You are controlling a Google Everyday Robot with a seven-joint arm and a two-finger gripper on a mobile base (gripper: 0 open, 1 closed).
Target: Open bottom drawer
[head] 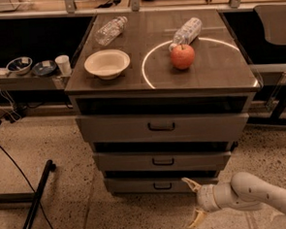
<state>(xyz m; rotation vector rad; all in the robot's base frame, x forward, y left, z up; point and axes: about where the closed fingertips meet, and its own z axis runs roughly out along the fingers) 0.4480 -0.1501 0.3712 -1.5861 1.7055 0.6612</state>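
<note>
The bottom drawer is the narrowest grey front at the foot of the cabinet, with a small black handle at its centre. It looks closed. My gripper is low at the right, just right of that handle, with its two pale fingers spread wide apart, one up near the drawer front and one down near the floor. It holds nothing. The white arm reaches in from the right edge.
Above are the mid-sized drawer and the widest drawer. The cabinet top holds a white bowl, a red apple and two plastic bottles. A black stand leg lies on the floor at left.
</note>
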